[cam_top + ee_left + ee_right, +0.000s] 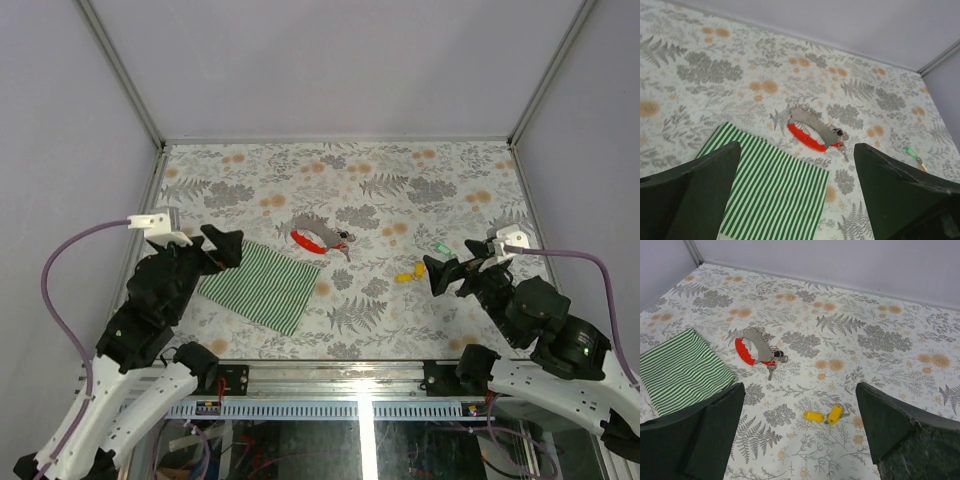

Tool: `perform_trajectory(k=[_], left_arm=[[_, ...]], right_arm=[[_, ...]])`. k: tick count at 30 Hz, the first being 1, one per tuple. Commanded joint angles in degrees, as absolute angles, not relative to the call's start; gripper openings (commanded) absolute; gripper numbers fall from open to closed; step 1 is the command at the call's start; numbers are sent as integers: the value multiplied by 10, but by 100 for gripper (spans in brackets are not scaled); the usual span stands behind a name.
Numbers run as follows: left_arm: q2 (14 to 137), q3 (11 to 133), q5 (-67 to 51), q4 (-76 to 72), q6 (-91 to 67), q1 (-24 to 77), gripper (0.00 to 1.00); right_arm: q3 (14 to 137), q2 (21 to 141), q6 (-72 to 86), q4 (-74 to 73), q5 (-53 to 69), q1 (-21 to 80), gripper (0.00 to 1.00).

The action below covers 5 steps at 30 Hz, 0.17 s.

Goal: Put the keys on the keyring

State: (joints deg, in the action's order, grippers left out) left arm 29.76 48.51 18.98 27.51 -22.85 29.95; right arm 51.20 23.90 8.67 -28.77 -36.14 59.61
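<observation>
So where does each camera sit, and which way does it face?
Top external: above, behind the arms, looking down on the table; left gripper and right gripper show.
Left wrist: on the left arm, facing striped cloth and keyring; own open fingers show.
Right wrist: on the right arm, facing yellow keys; own open fingers show.
Both wrist views share keyring and cloth.

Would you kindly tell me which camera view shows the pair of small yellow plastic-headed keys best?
The right wrist view: the yellow plastic-headed keys lie close and unobstructed. The top view shows them as tiny specks; the left wrist view misses them.
</observation>
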Motion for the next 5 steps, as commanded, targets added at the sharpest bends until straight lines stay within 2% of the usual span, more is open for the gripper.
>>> perform_trajectory(k=[1, 5], left_arm=[[237, 428, 232, 296, -241, 301, 100], [227, 417, 235, 305, -230, 302, 100]], right_arm=[[482, 218, 77, -239, -395, 596, 99], [468, 232, 85, -242, -412, 596, 99]])
